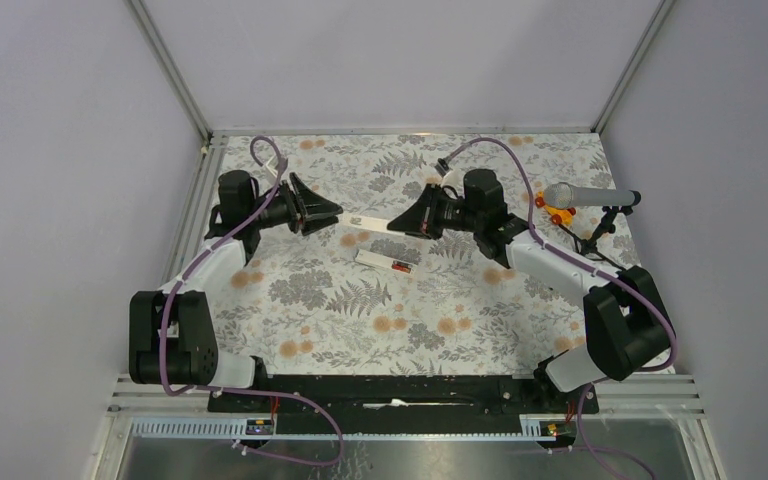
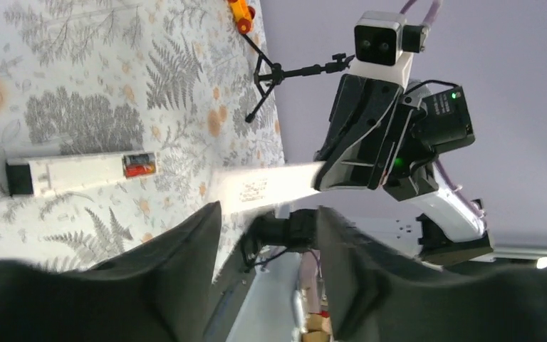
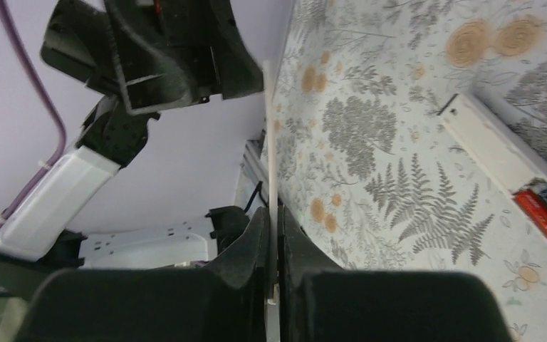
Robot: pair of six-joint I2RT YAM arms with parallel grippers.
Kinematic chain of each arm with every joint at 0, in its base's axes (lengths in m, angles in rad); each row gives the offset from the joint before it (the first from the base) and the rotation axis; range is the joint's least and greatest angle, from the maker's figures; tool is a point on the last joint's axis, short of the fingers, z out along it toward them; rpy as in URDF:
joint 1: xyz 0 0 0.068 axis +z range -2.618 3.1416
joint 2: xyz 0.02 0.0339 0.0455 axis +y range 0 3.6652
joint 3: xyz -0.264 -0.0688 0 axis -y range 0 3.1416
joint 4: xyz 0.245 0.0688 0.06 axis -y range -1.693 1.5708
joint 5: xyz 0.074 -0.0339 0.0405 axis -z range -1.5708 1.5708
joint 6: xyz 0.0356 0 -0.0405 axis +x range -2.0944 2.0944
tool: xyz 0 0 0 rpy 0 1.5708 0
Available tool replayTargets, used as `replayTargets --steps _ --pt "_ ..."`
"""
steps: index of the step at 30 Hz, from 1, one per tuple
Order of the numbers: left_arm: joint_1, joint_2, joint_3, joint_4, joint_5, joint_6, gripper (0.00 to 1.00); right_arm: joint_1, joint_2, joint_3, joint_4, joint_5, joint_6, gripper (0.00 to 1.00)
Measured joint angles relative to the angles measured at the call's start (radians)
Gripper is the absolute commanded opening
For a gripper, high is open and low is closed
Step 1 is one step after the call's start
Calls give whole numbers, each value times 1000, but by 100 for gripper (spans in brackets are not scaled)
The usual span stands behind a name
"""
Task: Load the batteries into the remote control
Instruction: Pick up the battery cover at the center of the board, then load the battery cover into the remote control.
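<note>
Above the middle of the floral table cover (image 1: 290,330), the thin white cover strip (image 1: 365,222) hangs in the air between the two arms. The right gripper (image 3: 272,217) has it: its fingers are pressed flat against the strip, which shows edge-on in the wrist view. Across from it, the left gripper (image 1: 330,213) stands with its fingers parted, the strip's free end just at their tips and not pinched.

Down on the table, nearer the arm bases and just beside the hanging strip, lies the remote control (image 1: 384,261), flat, white, compartment side up. The batteries (image 3: 541,210) sit in the open compartment at one end, red and black showing, while the dark grey section is at the other end; how many there are, I cannot tell.

Off at the right edge, a grey microphone (image 1: 585,193) rests on its stand, an orange piece (image 1: 557,212) beside it.
</note>
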Motion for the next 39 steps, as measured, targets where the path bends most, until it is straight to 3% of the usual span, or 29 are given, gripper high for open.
replayTargets --steps 2,4,7,15,23,39 --pt "2 0 1 -38 -11 27 96 2 0 0 -27 23 -13 0" --pt "4 -2 5 -109 -41 78 99 2 5 0 -76 56 -39 0" --pt "9 -8 32 -286 -153 203 99 2 13 -5 -150 114 -93 0" --pt "-1 -9 48 -456 -376 343 98 0 35 -77 -216 180 -143 0" --pt "-170 152 103 -548 -568 382 83 -26 96 -129 -116 143 -48 0" --pt "-183 264 124 -486 -596 283 79 -35 226 -135 64 49 80 0"
